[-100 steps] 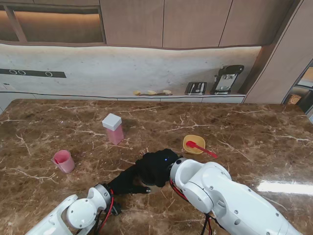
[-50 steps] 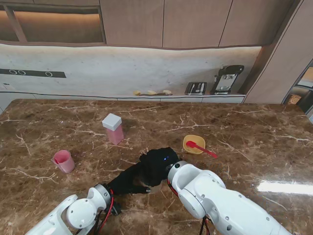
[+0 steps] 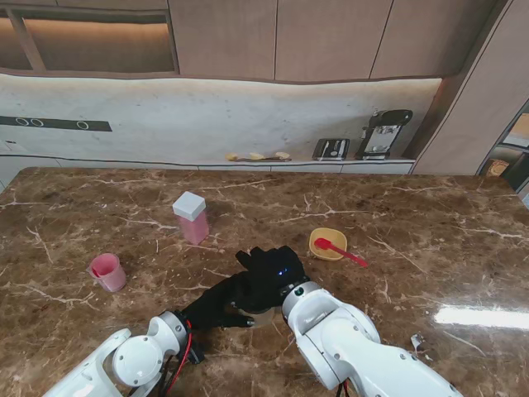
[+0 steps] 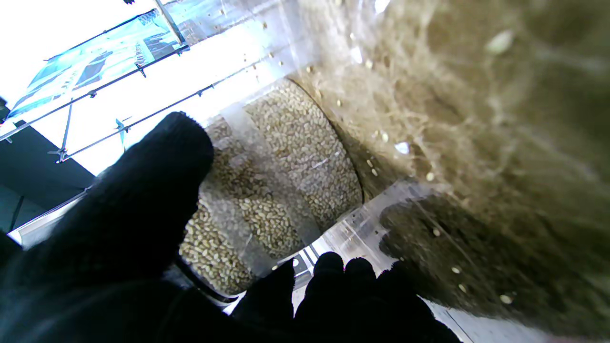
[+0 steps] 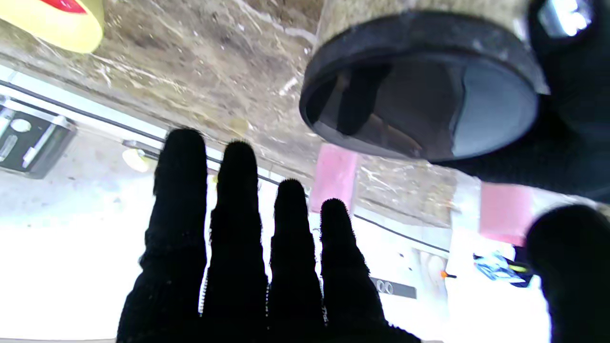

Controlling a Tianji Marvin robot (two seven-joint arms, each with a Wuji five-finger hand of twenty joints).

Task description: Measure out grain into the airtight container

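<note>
Across the brown marble counter (image 3: 430, 223), five items can be counted, the two black-gloved hands apart. One clear container of grain (image 4: 286, 176) is gripped by the left hand (image 3: 216, 304) near the front edge, thumb on one side and fingers on the other; its dark lid (image 5: 424, 90) is seen in the right wrist view. The right hand (image 3: 269, 269) is held beside it with fingers straight and spread, grasping nothing. One white-lidded pink box (image 3: 191, 217) stands farther off, one pink cup (image 3: 107, 271) at the left. One yellow bowl (image 3: 328, 243) carries one red spoon (image 3: 339, 250).
</note>
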